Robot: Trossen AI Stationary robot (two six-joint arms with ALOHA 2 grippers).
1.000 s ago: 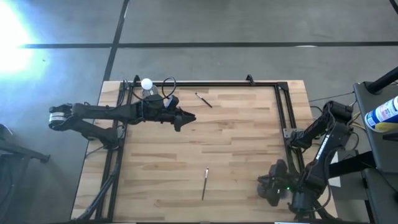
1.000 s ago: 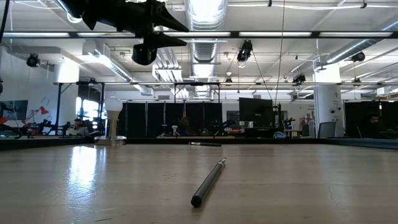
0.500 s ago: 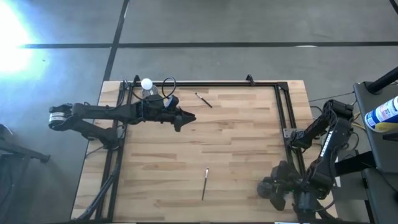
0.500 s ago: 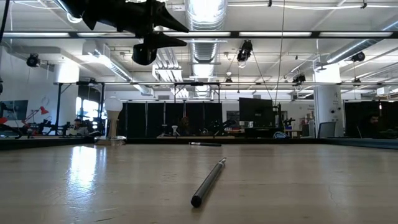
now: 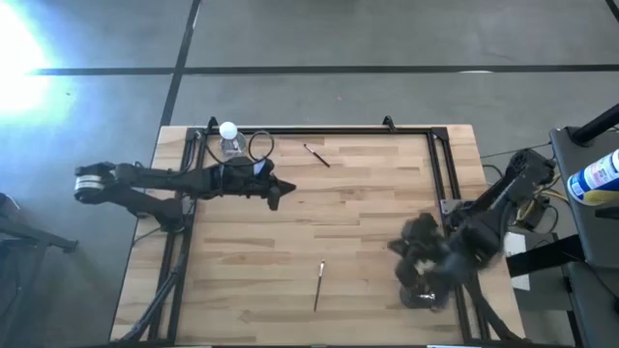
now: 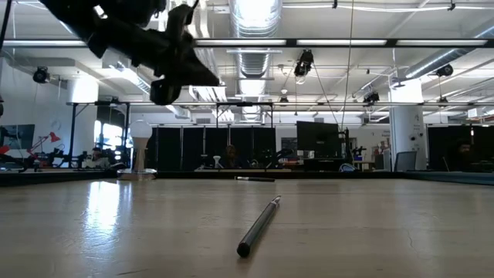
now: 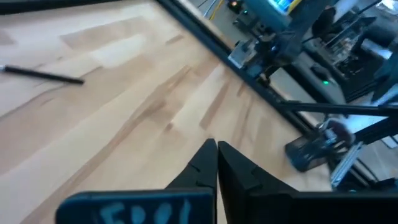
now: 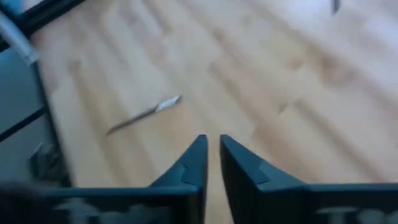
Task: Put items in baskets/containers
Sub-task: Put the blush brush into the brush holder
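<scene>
Overhead, left hand (image 5: 276, 190) closed, holding nothing.

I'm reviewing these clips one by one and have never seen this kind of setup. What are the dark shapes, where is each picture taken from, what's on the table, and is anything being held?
The dark shapes are two robot arms at a wooden table. One picture looks straight down, one looks level across the tabletop, and two come from cameras on the arms' wrists.

The left gripper hangs above the table's far left part, fingers shut and holding nothing. The right gripper is over the near right part, blurred from above; its fingers are almost together, with nothing between them.

Two thin brushes lie loose: the near brush and the far brush. A clear bottle stands at the far edge. No cup or basket shows.
</scene>
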